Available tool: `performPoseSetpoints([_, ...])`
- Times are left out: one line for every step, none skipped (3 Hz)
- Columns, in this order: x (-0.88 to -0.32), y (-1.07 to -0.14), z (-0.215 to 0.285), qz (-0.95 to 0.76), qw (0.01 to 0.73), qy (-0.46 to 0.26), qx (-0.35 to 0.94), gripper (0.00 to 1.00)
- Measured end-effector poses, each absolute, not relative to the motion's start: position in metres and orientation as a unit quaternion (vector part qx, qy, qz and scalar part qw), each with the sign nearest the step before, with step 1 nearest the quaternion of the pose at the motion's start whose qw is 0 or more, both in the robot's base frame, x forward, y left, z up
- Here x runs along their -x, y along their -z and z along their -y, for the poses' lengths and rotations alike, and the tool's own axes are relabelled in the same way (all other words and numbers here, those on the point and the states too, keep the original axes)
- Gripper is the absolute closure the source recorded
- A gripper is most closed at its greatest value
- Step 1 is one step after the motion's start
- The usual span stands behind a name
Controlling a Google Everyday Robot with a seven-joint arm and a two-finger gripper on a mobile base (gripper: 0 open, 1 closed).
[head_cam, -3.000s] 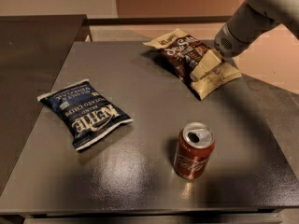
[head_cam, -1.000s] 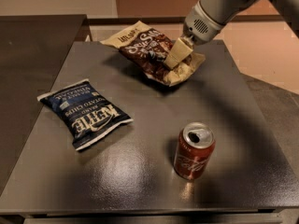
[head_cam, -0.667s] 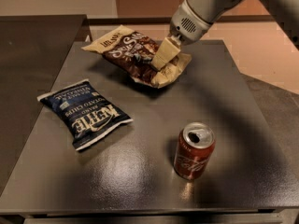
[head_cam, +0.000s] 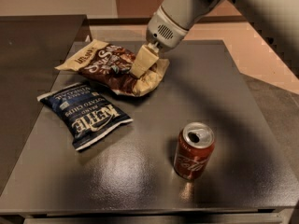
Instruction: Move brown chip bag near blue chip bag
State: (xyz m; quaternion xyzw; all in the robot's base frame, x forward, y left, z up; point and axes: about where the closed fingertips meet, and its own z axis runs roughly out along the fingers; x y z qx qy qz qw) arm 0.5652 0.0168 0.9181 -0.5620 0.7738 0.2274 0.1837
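Note:
The brown chip bag [head_cam: 105, 65], dark brown with cream ends, hangs tilted over the back left of the grey table [head_cam: 154, 171]. My gripper [head_cam: 142, 64] comes in from the upper right and is shut on the bag's right cream end. The blue chip bag [head_cam: 86, 113], navy with white Kettle lettering, lies flat on the table's left side. The brown bag's lower edge is just behind and to the right of the blue bag, overlapping its back corner in view.
An open red soda can [head_cam: 193, 150] stands upright at the front right of the table. A darker counter [head_cam: 28, 69] adjoins the table on the left. My arm [head_cam: 196, 3] crosses the top right of the view.
My gripper has carried the brown chip bag from the table's back right leftward and a little forward, close to the blue chip bag. The blue bag and the can have not moved.

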Motion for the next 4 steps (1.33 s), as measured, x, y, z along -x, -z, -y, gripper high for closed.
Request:
performPoseSetpoints([-0.5586, -0.9107, -0.0274, -0.767, 0.172, -0.235, 0.572, 0.59])
performPoseSetpoints([-0.559, -0.9101, -0.0287, -0.767, 0.172, -0.235, 0.572, 0.35])
performPoseSetpoints([-0.559, -0.9093, -0.0305, -0.766, 0.172, -0.236, 0.573, 0.12])
performPoseSetpoints([-0.559, -0.9085, -0.0321, -0.766, 0.172, -0.236, 0.573, 0.0])
